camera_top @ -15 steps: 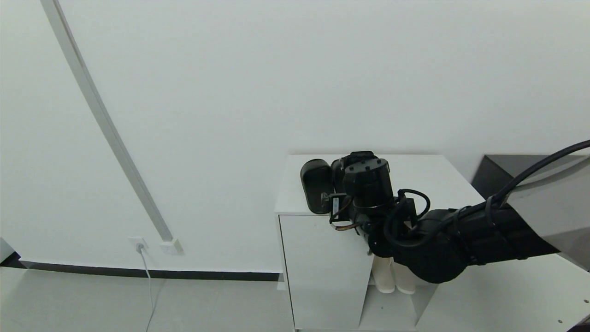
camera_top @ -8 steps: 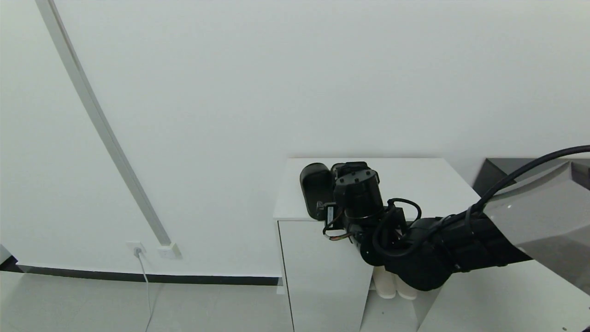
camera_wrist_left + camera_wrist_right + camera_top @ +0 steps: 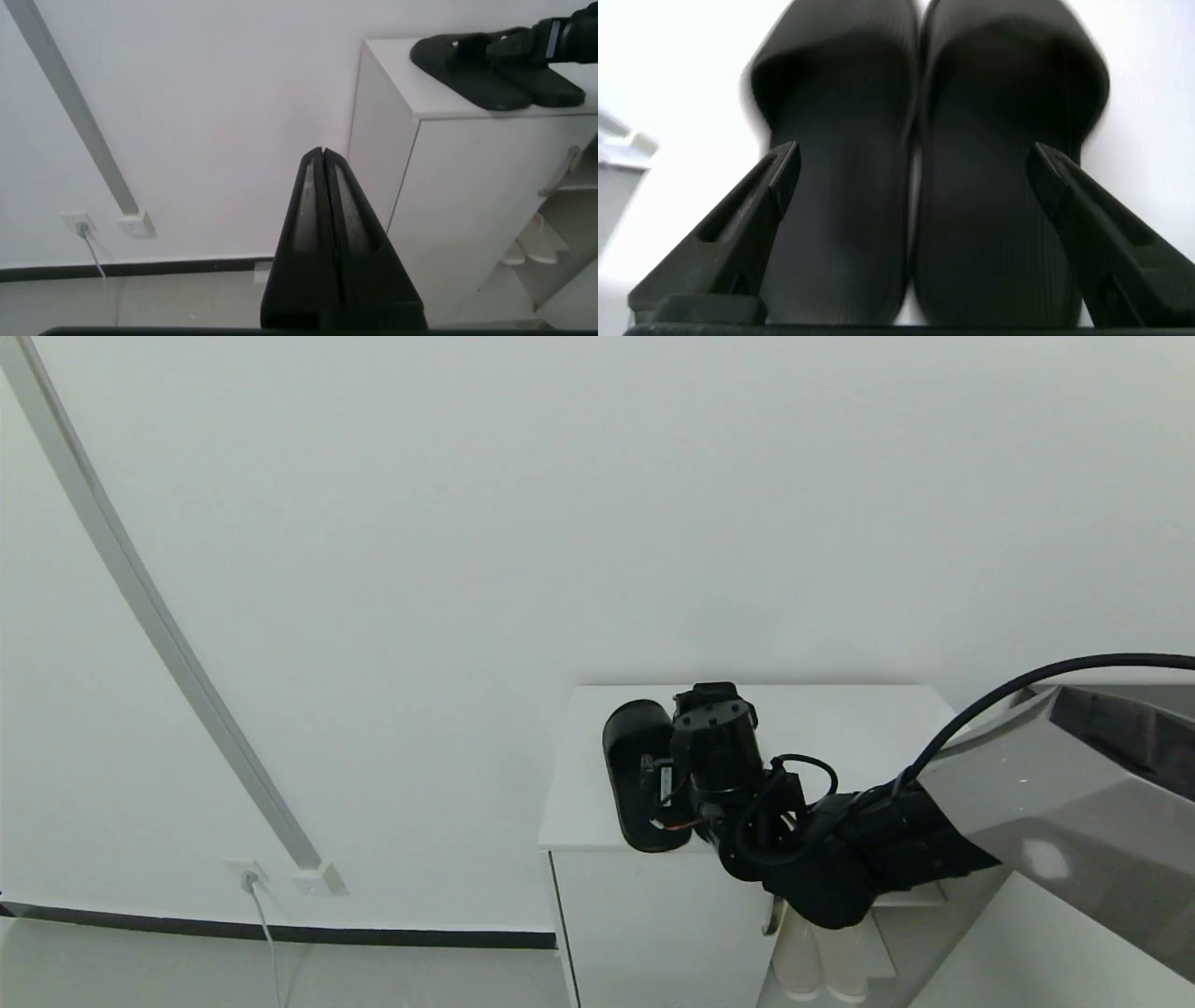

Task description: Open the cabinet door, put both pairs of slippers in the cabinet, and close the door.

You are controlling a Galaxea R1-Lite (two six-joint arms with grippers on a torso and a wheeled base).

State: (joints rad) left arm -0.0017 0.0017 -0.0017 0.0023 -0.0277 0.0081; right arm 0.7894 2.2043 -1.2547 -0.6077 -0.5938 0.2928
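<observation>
Roughly halfway, it seems: cabinet door (image 3: 1027, 961) open, white slippers (image 3: 826, 966) shelved inside at five o'clock; black slippers (image 3: 644, 789) lie on the cabinet top (image 3: 840, 728), right gripper (image 3: 910, 191) spread open around them, left gripper (image 3: 323, 163) closed and empty. Door awaits closing.

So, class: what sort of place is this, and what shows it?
Probably a plain indoor room, perhaps a hallway: a white cabinet against a bare wall, black slippers on top, pale slippers inside, and a wall socket near the floor.

The white slippers (image 3: 805, 959) run off the head view's bottom edge.
</observation>
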